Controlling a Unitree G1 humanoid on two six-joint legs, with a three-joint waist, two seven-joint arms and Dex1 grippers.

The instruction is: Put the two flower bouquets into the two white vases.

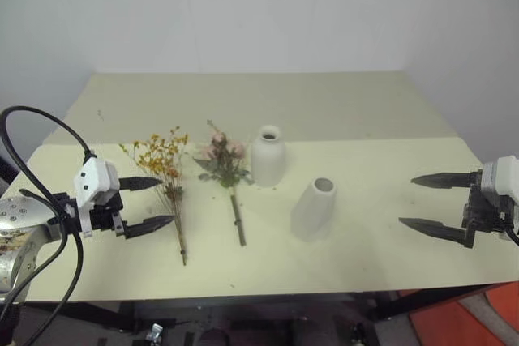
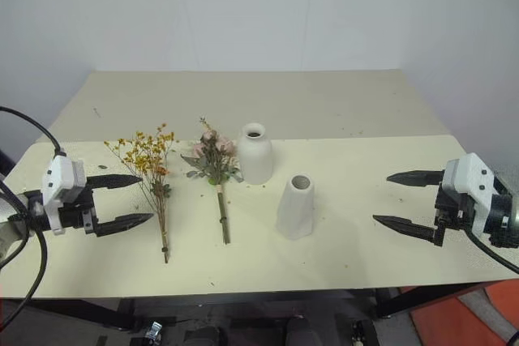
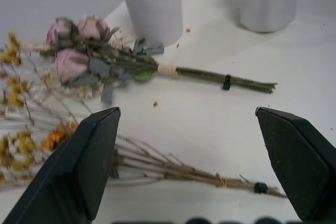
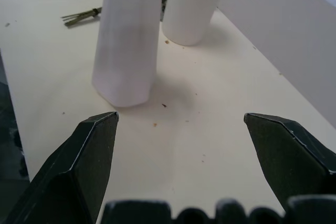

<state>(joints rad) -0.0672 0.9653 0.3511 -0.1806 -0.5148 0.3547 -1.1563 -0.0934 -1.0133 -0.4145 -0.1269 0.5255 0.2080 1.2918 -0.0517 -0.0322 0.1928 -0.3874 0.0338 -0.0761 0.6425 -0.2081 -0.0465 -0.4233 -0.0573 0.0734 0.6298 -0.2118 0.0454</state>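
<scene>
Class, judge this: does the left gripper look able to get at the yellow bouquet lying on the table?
Probably yes. The left gripper is open beside the yellow bouquet, whose stems lie bare on the table with nothing between them.

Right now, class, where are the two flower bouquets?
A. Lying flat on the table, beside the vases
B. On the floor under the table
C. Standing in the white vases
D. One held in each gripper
A: the yellow bouquet and the pink rose bouquet lie flat on the table, beside the bottle-shaped vase and tapered vase.
</scene>
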